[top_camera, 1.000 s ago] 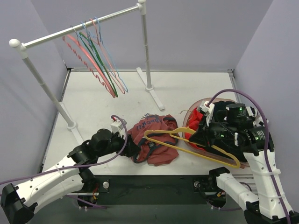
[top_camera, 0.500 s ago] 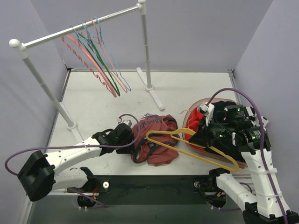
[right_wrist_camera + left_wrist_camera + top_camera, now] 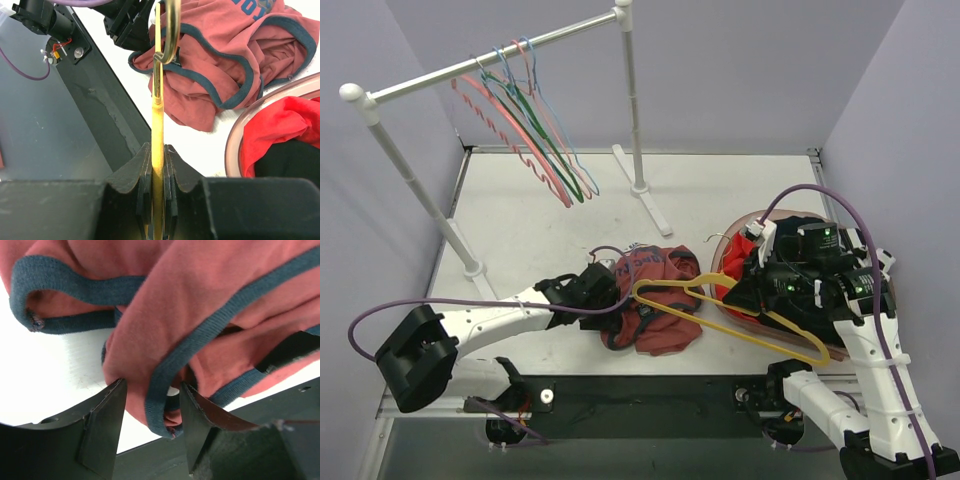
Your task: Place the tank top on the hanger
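Observation:
The rust-red tank top [image 3: 655,300] with dark trim lies crumpled on the table near the front edge. It also shows in the left wrist view [image 3: 200,305] and the right wrist view [image 3: 235,55]. My left gripper [image 3: 605,290] is partly open at the top's left edge; in the left wrist view [image 3: 152,405] a fold of fabric with dark trim sits between its fingers [image 3: 107,425]. My right gripper [image 3: 752,290] is shut on the yellow hanger [image 3: 740,315] and holds it above the top's right side. In the right wrist view the hanger [image 3: 158,125] runs up from the shut jaws.
A white garment rack [image 3: 490,55] stands at the back with pink, green and blue hangers [image 3: 535,140]. A round basket [image 3: 725,315] at the right holds a bright red garment [image 3: 738,262]. The table's dark front edge [image 3: 650,385] lies just below the top.
My left arm has come down toward the table until its partly open gripper sits at the tank top's left edge. The right gripper and hanger have barely shifted.

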`<state>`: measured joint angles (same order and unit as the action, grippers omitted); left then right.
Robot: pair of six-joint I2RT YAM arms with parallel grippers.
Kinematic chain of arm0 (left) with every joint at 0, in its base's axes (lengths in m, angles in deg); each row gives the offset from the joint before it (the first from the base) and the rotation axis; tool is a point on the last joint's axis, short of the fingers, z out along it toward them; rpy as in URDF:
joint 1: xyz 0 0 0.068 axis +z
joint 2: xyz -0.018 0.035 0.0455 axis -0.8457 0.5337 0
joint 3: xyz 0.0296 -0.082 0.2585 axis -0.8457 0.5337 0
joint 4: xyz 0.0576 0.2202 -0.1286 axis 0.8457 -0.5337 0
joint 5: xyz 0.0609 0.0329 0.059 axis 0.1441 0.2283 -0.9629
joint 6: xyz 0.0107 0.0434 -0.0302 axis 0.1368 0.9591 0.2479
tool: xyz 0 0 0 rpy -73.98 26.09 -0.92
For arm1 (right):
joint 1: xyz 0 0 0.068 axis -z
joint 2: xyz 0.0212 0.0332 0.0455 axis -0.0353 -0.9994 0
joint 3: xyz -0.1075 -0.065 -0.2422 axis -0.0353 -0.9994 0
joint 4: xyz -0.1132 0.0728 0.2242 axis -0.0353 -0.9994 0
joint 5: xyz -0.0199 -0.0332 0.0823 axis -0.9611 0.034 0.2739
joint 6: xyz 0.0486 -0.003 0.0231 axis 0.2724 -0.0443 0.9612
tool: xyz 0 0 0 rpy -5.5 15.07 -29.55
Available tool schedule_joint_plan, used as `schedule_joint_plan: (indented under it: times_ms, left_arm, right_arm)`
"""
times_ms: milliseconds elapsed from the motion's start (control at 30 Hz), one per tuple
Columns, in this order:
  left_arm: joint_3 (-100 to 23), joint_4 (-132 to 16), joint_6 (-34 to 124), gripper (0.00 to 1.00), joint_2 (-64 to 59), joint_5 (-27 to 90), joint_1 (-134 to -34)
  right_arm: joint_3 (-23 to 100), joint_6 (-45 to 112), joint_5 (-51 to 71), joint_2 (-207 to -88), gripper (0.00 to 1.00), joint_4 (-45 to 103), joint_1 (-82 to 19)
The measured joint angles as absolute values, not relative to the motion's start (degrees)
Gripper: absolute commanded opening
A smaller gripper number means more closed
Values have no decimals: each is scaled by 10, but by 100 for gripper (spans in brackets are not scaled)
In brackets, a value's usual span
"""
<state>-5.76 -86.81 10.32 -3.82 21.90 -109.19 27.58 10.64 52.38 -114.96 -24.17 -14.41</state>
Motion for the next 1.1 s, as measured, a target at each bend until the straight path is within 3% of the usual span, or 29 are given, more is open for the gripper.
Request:
schedule_joint_plan:
  times_ms: [333,467,567,600,1100]
  left_arm:
    - [-62,-874,84,55,-50,211,-1102]
    - [-90,-891,81,40,-7,202,-1102]
    - [-105,-898,83,15,4,198,-1103]
    - [-108,-900,85,0,3,195,-1104]
    - [-114,-955,107,0,-160,195,-1091]
  right_arm:
    - [272,106,524,-1156,0,-239,-144]
    - [272,106,524,-1163,0,-239,-145]
    - [272,106,524,-1164,0,-239,-145]
    - [272,106,525,-1164,0,-239,-145]
    - [272,2,525,-1200,0,-283,-218]
